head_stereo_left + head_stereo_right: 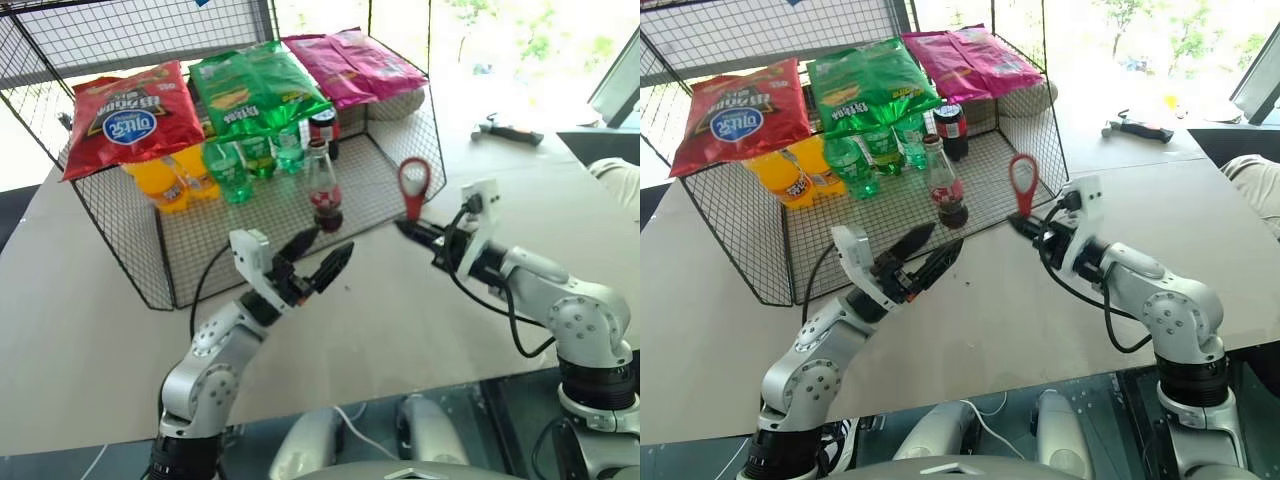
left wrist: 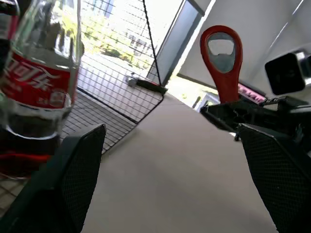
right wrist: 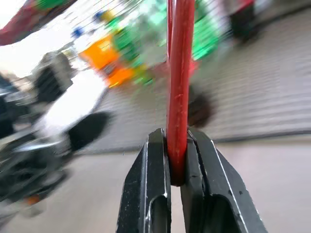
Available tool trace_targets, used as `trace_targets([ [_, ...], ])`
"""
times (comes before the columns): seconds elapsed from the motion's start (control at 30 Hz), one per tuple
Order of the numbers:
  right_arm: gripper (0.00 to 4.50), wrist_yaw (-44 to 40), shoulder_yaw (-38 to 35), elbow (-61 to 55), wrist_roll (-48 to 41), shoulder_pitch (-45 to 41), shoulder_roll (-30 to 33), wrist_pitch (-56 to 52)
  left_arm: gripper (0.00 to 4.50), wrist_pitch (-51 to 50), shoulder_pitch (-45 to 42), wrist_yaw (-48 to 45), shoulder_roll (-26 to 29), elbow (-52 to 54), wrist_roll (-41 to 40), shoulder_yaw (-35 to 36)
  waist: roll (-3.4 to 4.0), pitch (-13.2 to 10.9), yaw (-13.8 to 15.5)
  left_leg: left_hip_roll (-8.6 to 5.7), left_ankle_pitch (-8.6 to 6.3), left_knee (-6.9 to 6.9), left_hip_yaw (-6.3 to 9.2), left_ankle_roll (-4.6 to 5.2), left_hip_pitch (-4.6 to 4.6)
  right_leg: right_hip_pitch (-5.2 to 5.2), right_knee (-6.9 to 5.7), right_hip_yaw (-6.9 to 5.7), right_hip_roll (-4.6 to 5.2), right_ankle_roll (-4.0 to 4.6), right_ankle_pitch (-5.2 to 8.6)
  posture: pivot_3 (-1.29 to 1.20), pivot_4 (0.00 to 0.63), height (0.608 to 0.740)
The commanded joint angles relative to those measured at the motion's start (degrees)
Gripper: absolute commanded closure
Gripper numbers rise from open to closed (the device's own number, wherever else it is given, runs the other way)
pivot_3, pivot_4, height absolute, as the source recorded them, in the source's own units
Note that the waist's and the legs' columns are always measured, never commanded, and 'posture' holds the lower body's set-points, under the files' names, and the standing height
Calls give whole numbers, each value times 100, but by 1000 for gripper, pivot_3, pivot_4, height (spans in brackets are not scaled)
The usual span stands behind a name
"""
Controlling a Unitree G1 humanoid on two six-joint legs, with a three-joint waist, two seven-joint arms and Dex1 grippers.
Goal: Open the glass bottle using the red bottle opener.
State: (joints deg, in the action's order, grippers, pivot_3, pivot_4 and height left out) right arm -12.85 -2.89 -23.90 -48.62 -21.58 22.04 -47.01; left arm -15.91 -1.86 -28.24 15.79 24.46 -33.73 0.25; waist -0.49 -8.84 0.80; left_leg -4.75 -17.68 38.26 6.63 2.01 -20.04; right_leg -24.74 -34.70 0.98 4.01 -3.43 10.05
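The glass bottle stands upright on the mesh floor at the open front of a wire basket. It has a red label and dark drink in its lower part. My left gripper is open just in front of the bottle and below it, its fingers spread wide and holding nothing. My right gripper is shut on the handle of the red bottle opener. The opener stands upright with its ring head on top, to the right of the bottle and apart from it.
Inside the basket, behind the glass bottle, stand green bottles, orange bottles and a dark cola bottle. Red, green and pink snack bags lie on top. A hammer-like tool lies at the table's back right.
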Motion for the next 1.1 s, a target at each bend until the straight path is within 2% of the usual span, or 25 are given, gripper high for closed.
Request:
trace_targets([
  [0.03, 4500, -111, 267, -25, 949, -22, -11, 864, 35, 997, -201, 232, 80, -121, 1311, -203, 0, 0, -1, 0, 0, -1, 0, 0, 0, -1, 0, 0, 0, 0, 0, 0, 150, 740],
  [0.2, 4500, -272, 429, 175, 1501, 59, -156, 1323, 35, 1724, -563, 661, -167, -645, 2100, -156, -1, 0, 5, 0, 0, -4, 1, 0, -1, -2, 3, 1, 1, 0, 0, 0, 150, 740],
  [0.4, 4500, -414, 421, 287, 1816, 84, -323, 1512, 35, 2021, -1027, 879, -396, -1389, 2557, -252, 0, -1, 1, -1, 0, -4, 7, 0, -5, -5, 2, -4, 0, 0, -1, 0, 150, 740],
  [0.8, 4500, -544, 409, 327, 2119, 133, -509, 1624, 35, 2559, -2097, 1283, -861, -3128, 2896, -159, -1, -1, -3, -3, 1, 1, 9, 0, -8, -9, -4, -7, 0, -1, -1, 0, 150, 740],
  [1.1, 4500, -581, 399, 277, 2251, 199, -592, 1627, 35, 2949, -2785, 1608, -902, -4281, 3004, 49, -1, -1, -3, -5, 1, 3, 10, 0, -9, -9, -5, -7, 1, -1, -1, 0, 150, 740],
])
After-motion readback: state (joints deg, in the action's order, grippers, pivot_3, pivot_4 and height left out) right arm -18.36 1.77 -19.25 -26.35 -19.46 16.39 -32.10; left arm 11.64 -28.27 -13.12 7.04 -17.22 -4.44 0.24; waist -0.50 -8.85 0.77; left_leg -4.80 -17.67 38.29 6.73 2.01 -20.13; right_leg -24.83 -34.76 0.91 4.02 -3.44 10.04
